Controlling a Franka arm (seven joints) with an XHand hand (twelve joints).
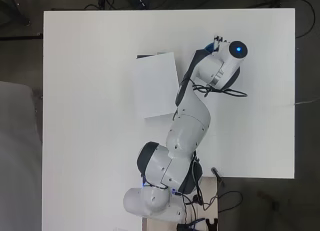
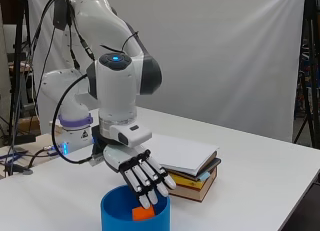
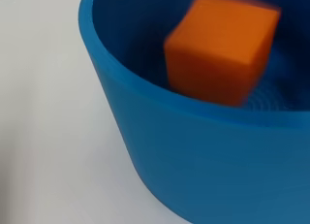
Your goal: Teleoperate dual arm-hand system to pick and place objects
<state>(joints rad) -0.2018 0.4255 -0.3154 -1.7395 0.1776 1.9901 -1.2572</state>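
The orange block (image 2: 142, 213) sits inside the blue bowl (image 2: 112, 213), just under the fingers (image 2: 148, 178). The hand (image 2: 131, 163) is spread flat and holds nothing. The job looks nearly done.

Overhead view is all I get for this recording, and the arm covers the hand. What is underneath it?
Observer: A round blue container stands directly below the hand.
Operator: Is the hand gripping anything?
Observer: No. Its fingers are straight, pointing down over the rim, curled round nothing.
Operator: Anything in the container?
Observer: An orange cube, inside the walls. It is blurred in the wrist view, so I cannot tell whether it rests on the bottom.
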